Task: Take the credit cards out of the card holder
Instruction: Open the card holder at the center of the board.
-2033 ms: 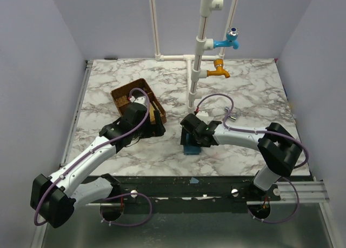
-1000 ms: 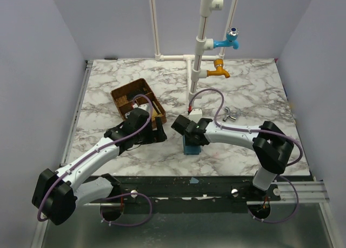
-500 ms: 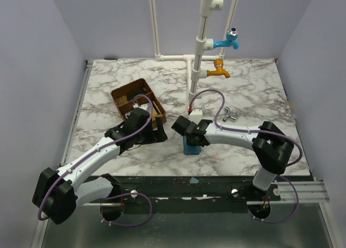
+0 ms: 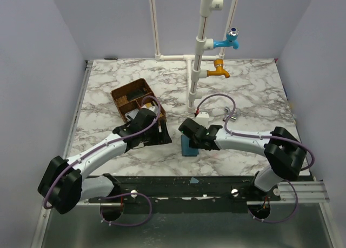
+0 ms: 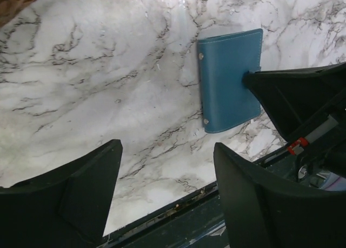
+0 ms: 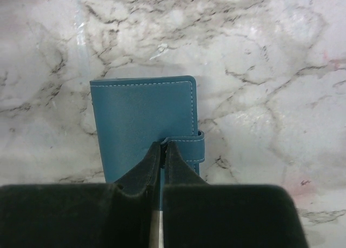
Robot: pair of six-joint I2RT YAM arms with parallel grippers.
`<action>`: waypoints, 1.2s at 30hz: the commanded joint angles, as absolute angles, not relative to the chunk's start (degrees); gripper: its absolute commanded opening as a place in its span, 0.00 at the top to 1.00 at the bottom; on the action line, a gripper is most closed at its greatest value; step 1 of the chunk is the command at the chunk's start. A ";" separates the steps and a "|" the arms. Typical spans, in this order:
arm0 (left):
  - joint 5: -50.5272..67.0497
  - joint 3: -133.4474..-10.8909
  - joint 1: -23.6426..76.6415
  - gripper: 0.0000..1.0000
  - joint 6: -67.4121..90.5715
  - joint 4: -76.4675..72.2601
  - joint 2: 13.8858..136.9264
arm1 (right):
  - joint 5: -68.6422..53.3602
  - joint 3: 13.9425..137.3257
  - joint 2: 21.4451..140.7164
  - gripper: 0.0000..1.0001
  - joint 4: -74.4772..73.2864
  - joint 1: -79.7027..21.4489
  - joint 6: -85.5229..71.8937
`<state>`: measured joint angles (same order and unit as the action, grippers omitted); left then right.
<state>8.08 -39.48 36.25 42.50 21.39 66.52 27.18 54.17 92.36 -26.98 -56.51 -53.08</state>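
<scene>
top: high overhead, looking down | wrists: close, facing table | all share: card holder

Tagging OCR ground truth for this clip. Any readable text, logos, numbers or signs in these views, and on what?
No readable text in any view.
card holder: plain blue face with stitching and a strap, no print or logo.
brown tray, blue tap, yellow tap: no marks seen, but too small in the top view to rule out fine print.
</scene>
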 commanded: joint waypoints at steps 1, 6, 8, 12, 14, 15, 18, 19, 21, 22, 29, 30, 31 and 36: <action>11.02 -40.63 38.44 0.35 44.01 17.52 69.56 | 21.47 50.92 89.62 0.99 -23.05 -56.88 -56.01; 10.90 -41.62 40.15 0.47 44.26 16.84 72.28 | 23.31 49.55 85.11 0.99 -22.41 -56.86 -57.54; 10.69 -41.57 40.30 0.48 44.29 16.70 72.70 | 24.19 49.31 83.25 0.99 -22.65 -56.85 -58.05; 10.89 -41.66 40.30 0.49 44.21 16.61 73.29 | 24.49 49.03 79.92 0.99 -22.76 -56.83 -58.72; 11.07 -41.70 40.33 0.49 44.16 16.46 73.61 | 24.70 49.14 78.71 0.99 -23.09 -56.81 -59.02; 11.07 -41.75 40.26 0.48 44.08 16.46 73.71 | 24.71 49.32 78.20 0.99 -23.33 -56.81 -59.12; 11.12 -41.66 40.30 0.43 43.94 16.40 73.84 | 24.72 49.90 76.95 0.99 -24.33 -56.82 -59.32; 11.00 -41.58 40.28 0.43 43.80 16.35 73.76 | 24.65 50.23 76.56 0.99 -24.59 -56.79 -59.28; 10.82 -41.40 40.28 0.41 43.86 16.36 73.42 | 24.59 50.99 75.93 0.99 -25.07 -56.80 -59.22; 10.64 -41.31 40.30 0.40 43.86 16.39 73.11 | 24.63 51.44 75.66 0.99 -25.45 -56.79 -59.12; 9.53 -40.96 40.28 0.36 43.35 17.40 71.21 | 24.29 54.72 75.11 0.99 -27.28 -56.87 -57.72; 9.41 -40.89 40.25 0.35 43.32 17.55 70.96 | 24.37 54.96 74.99 0.99 -27.17 -56.88 -57.41; 9.40 -40.79 40.33 0.35 43.24 17.60 70.69 | 24.58 55.32 74.97 0.99 -27.33 -56.89 -57.21; 9.11 -40.57 40.28 0.34 42.95 17.65 70.44 | 24.88 56.82 75.89 0.99 -28.72 -56.92 -57.08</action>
